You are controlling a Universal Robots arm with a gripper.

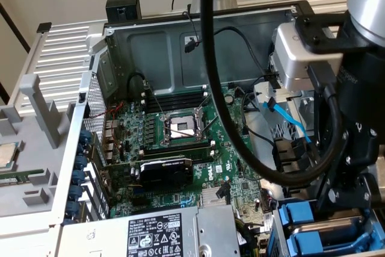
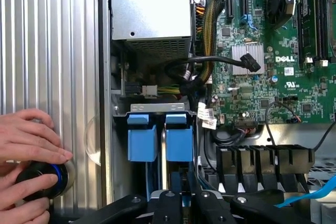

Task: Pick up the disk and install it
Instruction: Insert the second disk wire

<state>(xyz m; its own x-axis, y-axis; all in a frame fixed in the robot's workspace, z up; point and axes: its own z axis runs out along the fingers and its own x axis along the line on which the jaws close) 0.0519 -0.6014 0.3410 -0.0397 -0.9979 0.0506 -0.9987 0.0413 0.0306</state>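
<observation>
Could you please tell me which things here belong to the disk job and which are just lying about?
Job: disk in its blue carrier; gripper beside it.
Lying about: power-supply box; processor chip; graphics card; a person's hand on a knob.

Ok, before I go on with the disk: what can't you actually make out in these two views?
- Disk: wrist view, its lower part is covered by the gripper linkage; the label is hidden.
- Blue carrier: exterior view, cut off by the frame's edge and partly behind the arm.
- Round knob: wrist view, mostly covered by a person's hand.
</observation>
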